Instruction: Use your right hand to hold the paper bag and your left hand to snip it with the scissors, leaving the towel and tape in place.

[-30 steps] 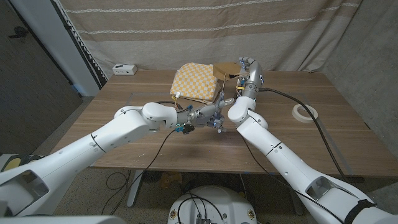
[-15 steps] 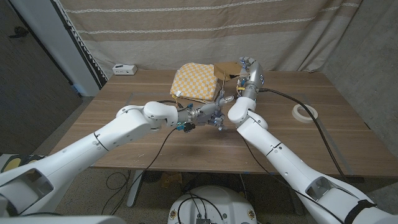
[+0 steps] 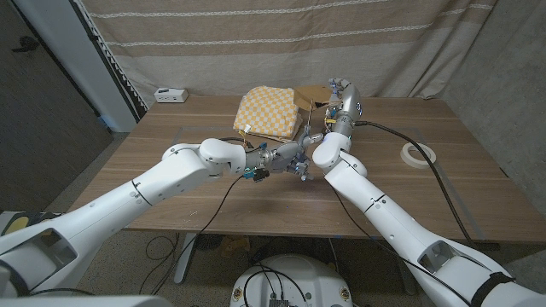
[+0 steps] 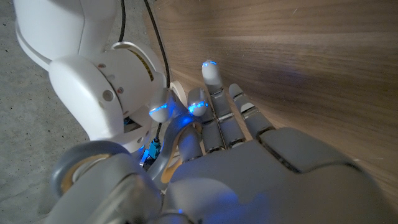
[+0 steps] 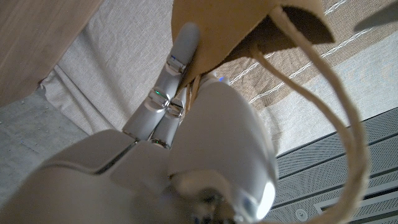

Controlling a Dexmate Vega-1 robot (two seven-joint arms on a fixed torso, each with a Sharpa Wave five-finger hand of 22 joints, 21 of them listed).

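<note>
Status: right hand [image 5: 186, 118] pinches paper bag [image 5: 242, 25], holding done; left hand [image 3: 290, 159], grasp indiscernible, near scissors [image 3: 253, 175]; snip pending; towel [image 3: 266, 112], tape [image 3: 421, 154] untouched.

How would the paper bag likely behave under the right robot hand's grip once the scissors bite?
The paper bag looks thin and probably creases easily where the right robot hand pinches its edge. Its cord handle hangs in a loose loop, so it is likely floppy. It probably weighs little and may shift when snipped.
</note>
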